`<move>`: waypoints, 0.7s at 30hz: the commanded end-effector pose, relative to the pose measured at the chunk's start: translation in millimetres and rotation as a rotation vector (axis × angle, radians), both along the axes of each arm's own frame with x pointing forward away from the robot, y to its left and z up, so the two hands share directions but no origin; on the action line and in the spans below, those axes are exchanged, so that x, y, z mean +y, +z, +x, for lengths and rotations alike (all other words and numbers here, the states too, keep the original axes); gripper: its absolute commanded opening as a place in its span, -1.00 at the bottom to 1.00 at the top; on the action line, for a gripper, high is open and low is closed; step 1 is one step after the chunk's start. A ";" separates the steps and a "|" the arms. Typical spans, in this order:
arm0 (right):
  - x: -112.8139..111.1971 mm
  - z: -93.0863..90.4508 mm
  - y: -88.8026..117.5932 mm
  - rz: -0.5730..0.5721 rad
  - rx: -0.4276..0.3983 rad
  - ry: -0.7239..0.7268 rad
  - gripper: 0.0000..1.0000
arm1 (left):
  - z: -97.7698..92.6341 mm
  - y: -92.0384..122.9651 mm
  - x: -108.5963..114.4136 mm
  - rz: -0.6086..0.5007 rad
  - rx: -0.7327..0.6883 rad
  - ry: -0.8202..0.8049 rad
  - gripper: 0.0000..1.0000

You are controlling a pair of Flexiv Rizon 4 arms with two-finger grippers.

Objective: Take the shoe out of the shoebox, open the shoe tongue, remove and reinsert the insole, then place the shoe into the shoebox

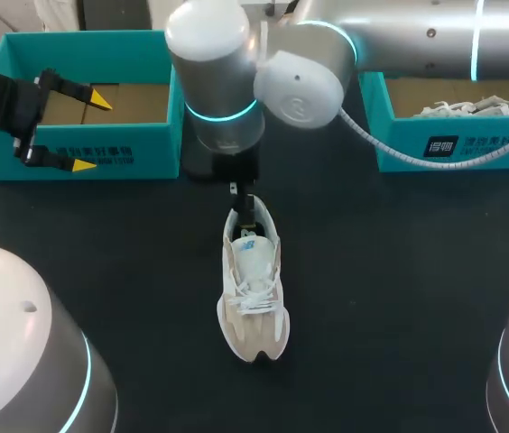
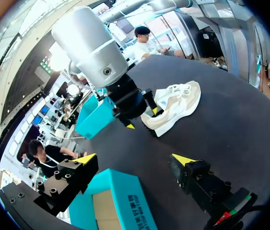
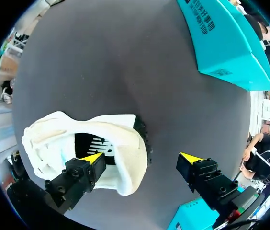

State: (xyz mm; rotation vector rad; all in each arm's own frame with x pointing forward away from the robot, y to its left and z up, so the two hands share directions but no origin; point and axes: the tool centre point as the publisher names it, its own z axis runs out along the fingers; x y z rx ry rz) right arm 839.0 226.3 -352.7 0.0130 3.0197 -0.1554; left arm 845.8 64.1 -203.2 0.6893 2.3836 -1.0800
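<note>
A white and beige shoe lies on the black table at the middle, toe toward the front edge. My right gripper hangs over its heel. In the right wrist view the right gripper is open: one fingertip is over the shoe's opening, the other over bare table beside the heel. The empty teal shoebox stands at the back left. My left gripper hovers open over its front wall, nothing between its fingers. From the left wrist the shoe lies ahead, past the box.
A second teal box at the back right holds another white shoe. The right arm's cable hangs in front of it. Two rounded arm bases fill the front corners.
</note>
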 end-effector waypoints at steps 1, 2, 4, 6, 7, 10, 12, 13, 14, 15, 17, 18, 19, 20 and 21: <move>1.4 4.8 -22.6 -0.001 0.041 0.000 1.00 | -0.5 0.6 -0.1 0.003 0.001 0.000 1.00; 1.0 4.9 -24.8 -0.002 0.042 0.002 1.00 | -0.5 0.6 -0.1 0.003 0.001 0.000 1.00; 0.1 5.0 -26.2 -0.001 0.043 0.000 -0.01 | -0.5 0.6 -0.1 0.003 0.001 0.000 1.00; -0.4 5.2 -26.4 -0.005 0.039 0.007 -0.79 | -0.5 0.6 -0.1 0.003 0.001 0.000 1.00; -1.3 6.3 -26.8 -0.019 0.036 0.006 -1.00 | -0.5 0.6 -0.1 0.003 0.001 0.000 1.00; -2.8 8.6 -27.8 -0.050 0.019 -0.010 -1.00 | -0.5 0.6 -0.1 0.003 0.001 0.000 1.00; -3.8 10.0 -27.3 -0.056 0.001 -0.030 -1.00 | -0.5 0.6 -0.1 0.003 0.001 0.000 1.00; -4.7 10.7 -27.1 -0.065 -0.005 -0.038 -1.00 | -0.5 0.6 -0.1 0.003 0.001 0.000 1.00; -5.4 11.2 -27.2 -0.059 -0.015 -0.043 -1.00 | -0.5 0.6 -0.1 0.003 0.001 0.000 1.00; -5.7 11.8 -26.5 -0.062 -0.017 -0.050 -1.00 | -0.5 0.6 -0.1 0.003 0.001 0.000 1.00; -6.4 13.5 -23.7 -0.058 -0.028 -0.064 -1.00 | -0.5 0.6 -0.1 0.003 0.001 0.000 1.00; -6.0 14.1 -20.8 -0.070 -0.028 -0.072 -1.00 | -0.5 0.6 -0.1 0.003 0.001 0.000 1.00; -6.1 14.4 -17.9 -0.060 -0.028 -0.082 -1.00 | -0.5 0.6 -0.1 0.003 0.001 0.000 1.00; -6.5 14.8 -14.1 -0.056 -0.023 -0.083 -1.00 | -0.5 0.6 -0.1 0.003 0.001 0.000 1.00; -6.9 14.9 -8.2 -0.064 -0.022 -0.087 -1.00 | -0.5 0.6 -0.1 0.003 0.001 0.000 1.00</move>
